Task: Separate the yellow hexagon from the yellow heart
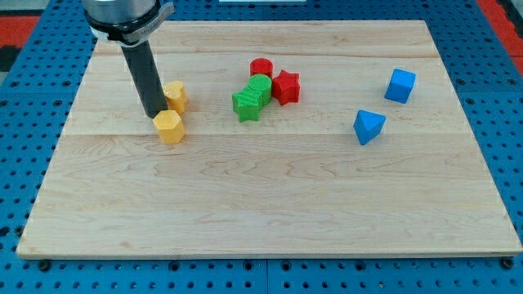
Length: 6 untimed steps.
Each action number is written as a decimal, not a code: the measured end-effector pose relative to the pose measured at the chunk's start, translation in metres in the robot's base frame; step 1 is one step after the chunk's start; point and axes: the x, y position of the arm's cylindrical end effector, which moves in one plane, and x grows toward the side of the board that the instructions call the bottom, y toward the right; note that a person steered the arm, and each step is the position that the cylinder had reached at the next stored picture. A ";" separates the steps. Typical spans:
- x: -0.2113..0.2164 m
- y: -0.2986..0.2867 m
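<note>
- Camera view is showing a wooden worktop (270,204) sitting on a blue pegboard base (33,98).
- My tip (154,114) is sitting at the view's left, touching or just beside both yellow blocks, wedged at their left side.
- Yellow hexagon (169,126) is lying just below-right of my tip; yellow heart (175,95) is lying just above-right of it. The two are nearly touching, a thin gap is showing between them.
- No jaws on this arm, just the dark rod (144,73) coming down from the view's top; nothing is being gripped.
- Mid-worktop cluster is sitting bunched together: green star (246,104), green cylinder (260,85), red cylinder (261,68), red star (286,86).
- Blue cube (400,85) and blue triangle (368,126) are sitting at the view's right, near each other but apart, well clear of the yellow pair.
</note>
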 end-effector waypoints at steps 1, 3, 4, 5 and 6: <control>0.027 0.027; 0.090 0.045; 0.116 0.038; 0.137 0.112; 0.113 0.140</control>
